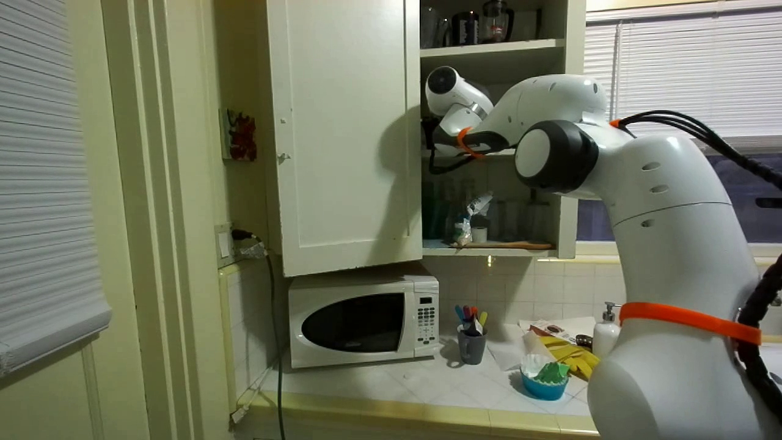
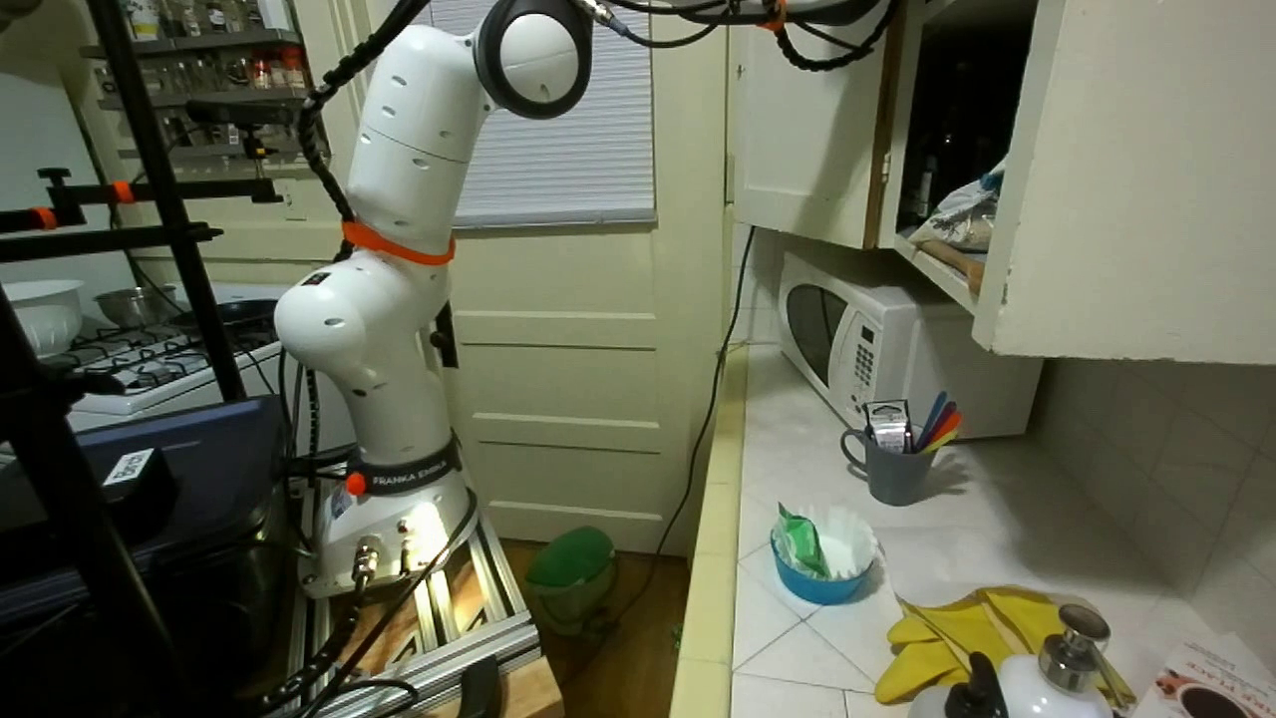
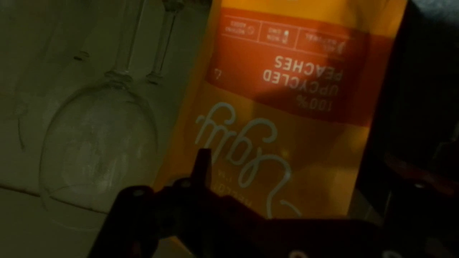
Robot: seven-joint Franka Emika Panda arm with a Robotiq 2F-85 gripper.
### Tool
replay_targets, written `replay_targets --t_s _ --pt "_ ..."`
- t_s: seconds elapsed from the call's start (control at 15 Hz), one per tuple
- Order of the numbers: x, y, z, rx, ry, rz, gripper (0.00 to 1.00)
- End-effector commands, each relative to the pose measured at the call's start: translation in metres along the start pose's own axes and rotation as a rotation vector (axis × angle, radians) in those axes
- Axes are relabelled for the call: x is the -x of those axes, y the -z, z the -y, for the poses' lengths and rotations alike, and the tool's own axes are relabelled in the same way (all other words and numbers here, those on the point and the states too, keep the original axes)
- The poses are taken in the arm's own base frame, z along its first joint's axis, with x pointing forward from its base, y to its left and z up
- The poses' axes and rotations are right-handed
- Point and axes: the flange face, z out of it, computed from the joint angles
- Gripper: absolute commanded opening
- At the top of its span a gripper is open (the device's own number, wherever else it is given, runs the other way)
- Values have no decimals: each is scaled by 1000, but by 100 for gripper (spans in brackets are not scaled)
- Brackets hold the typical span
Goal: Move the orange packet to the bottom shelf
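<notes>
In the wrist view, the orange packet of upcycled peaches [image 3: 283,111] is sitting just beyond the gripper [image 3: 233,215], which is darkly overlapping its lower end there. A clear stemmed glass [image 3: 100,150] is showing beside it. Shadow is hiding whether the gripper is gaping or clasping; I cannot tell.

Saw orange packet [image 3: 287,114] cut off by wrist view's top edge; ditto arm [image 2: 389,289], top edge, in an exterior view.
</notes>
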Motion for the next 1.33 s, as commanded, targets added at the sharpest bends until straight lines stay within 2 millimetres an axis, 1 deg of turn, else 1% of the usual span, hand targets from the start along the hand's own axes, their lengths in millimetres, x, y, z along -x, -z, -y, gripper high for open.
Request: replay_targets --t_s 0.0,0.07,0.13,0.33,0.6,0.67,0.73,0.93,1.27 --pt "0 -5 2 62 4 2 74" --pt "0 -5 2 68 7 3 74" --pt "0 -5 3 71 10 2 69" --pt "-1 -2 5 63 17 -3 45" --pt "-8 13 4 47 18 -27 16" --pt "-10 16 3 47 18 -32 7" --pt "-11 20 1 43 18 -32 1" --pt "-14 31 -6 52 16 -40 0" --pt "-4 39 -23 79 4 -3 1"
